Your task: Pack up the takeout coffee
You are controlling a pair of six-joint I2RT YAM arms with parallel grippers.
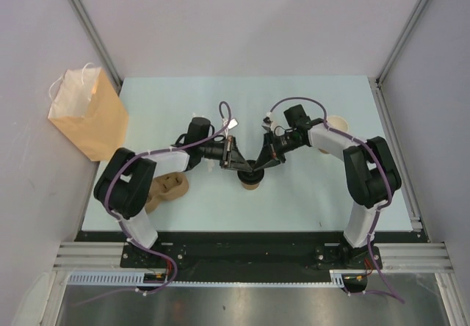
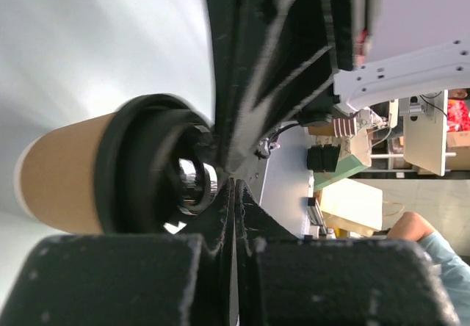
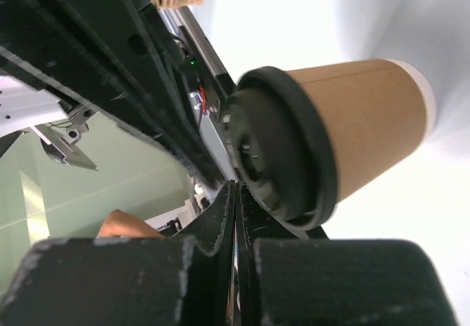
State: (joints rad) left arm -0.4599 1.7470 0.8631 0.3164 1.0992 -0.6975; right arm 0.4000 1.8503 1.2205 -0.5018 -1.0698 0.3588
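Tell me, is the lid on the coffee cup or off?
On. The black lid caps the mouth of the coffee cup in both wrist views, its rim wrapping around the cup's top edge.

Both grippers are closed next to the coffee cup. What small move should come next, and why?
Probably open the left gripper beside the takeout coffee: both it and the right gripper are shut at the lid, holding nothing, and the paper bag stands on the left.

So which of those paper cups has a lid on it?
The cup in the middle of the table: it wears a black lid. The stack on the right is open-topped, with no lid.
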